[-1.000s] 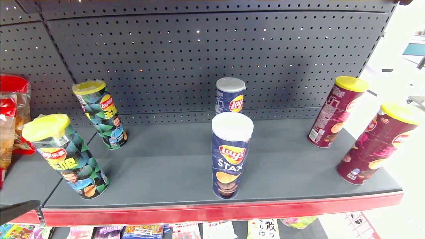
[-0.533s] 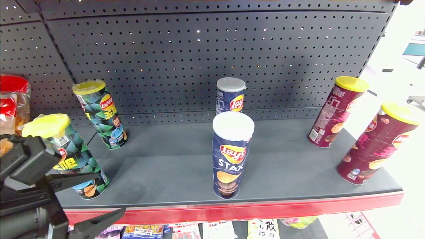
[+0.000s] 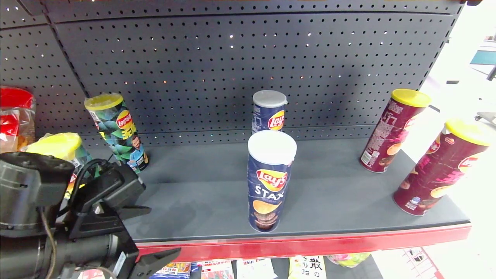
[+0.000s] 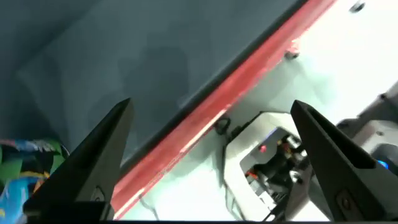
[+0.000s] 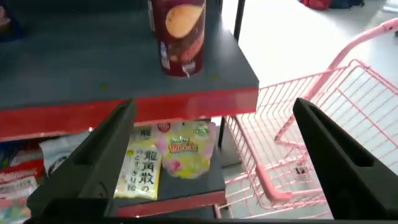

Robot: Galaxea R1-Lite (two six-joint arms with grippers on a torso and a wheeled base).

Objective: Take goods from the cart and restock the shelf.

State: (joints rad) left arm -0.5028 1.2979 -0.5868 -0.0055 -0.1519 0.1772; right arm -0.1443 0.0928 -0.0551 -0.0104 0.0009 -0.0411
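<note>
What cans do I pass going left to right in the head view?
Front green yellow-lidded can, back green yellow-lidded can, front blue white-lidded can, back blue white-lidded can, back maroon yellow-lidded can, front maroon yellow-lidded can.

The head camera is looking forward and down at the shelf (image 3: 201, 193) from close in front, with the pegboard back (image 3: 232, 69) rising behind. The left wrist camera is peering out through the wide-spread left pincer (image 4: 210, 106), very near and tilted, onto the shelf's red front edge (image 4: 199, 127). The right wrist camera is looking past the spread right pincer (image 5: 214, 102) from farther back at the shelf's right end, a maroon can (image 5: 177, 34) and the pink cart (image 5: 348, 124). All three views are sharing the red front edge; the head and right wrist views are sharing the maroon can.
</note>
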